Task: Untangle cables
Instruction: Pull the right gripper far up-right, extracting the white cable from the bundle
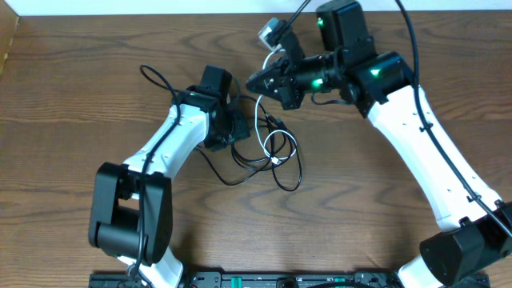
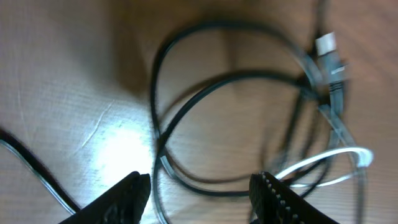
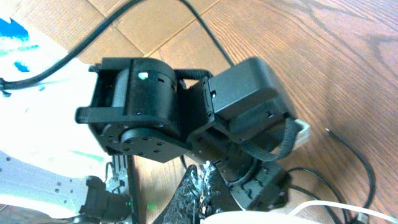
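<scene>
The cables lie tangled mid-table: black loops and a thin white cable that rises toward my right gripper. My left gripper hangs over the tangle's left edge. In the left wrist view it is open, with a black loop passing between its fingers. The white cable and a small plug end lie to the right. My right gripper points left above the tangle, and its fingers are shut. The white cable runs close by them; I cannot see whether it is pinched.
The black cable loop by my left arm is the arm's own cable and runs over it. The table's back edge is near the right gripper. My left wrist fills the right wrist view, close ahead of the right fingers.
</scene>
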You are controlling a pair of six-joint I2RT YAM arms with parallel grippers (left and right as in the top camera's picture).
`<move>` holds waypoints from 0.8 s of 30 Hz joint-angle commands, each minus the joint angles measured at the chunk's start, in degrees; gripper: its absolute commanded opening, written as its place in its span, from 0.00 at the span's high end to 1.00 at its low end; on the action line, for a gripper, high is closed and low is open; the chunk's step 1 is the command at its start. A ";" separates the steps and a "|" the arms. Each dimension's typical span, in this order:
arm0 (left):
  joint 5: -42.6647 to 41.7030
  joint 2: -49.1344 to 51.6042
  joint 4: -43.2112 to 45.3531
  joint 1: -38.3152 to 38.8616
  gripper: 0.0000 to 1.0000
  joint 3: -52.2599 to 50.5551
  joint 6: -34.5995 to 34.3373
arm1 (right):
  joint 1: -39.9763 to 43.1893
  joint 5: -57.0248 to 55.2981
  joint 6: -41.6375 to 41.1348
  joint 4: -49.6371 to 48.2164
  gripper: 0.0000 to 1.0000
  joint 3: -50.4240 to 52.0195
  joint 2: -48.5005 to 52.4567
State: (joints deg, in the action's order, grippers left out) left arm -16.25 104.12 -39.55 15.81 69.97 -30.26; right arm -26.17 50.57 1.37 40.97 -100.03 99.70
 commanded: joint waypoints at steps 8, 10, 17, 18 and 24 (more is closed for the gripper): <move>0.66 3.74 -3.17 0.81 0.43 -2.03 -0.74 | 1.49 0.35 1.07 1.22 0.99 -0.81 -0.70; 0.66 4.31 -3.10 1.51 0.43 -2.49 -0.70 | 1.49 0.35 1.07 1.38 0.99 -0.81 -0.70; 1.33 5.25 -3.04 2.91 0.58 -2.75 -0.70 | 1.55 -1.16 1.05 1.90 0.99 -0.81 -0.70; 1.79 5.25 -3.06 2.91 0.60 -2.78 -0.70 | 1.55 -1.18 1.05 1.99 0.99 -0.81 -0.70; 8.66 5.25 -3.98 2.86 0.81 -3.61 -0.48 | 2.64 -1.38 1.07 3.61 0.99 -0.81 -0.70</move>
State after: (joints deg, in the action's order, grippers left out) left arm -13.37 109.03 -42.54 18.76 67.20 -30.83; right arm -24.69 49.25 1.69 43.94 -100.03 99.70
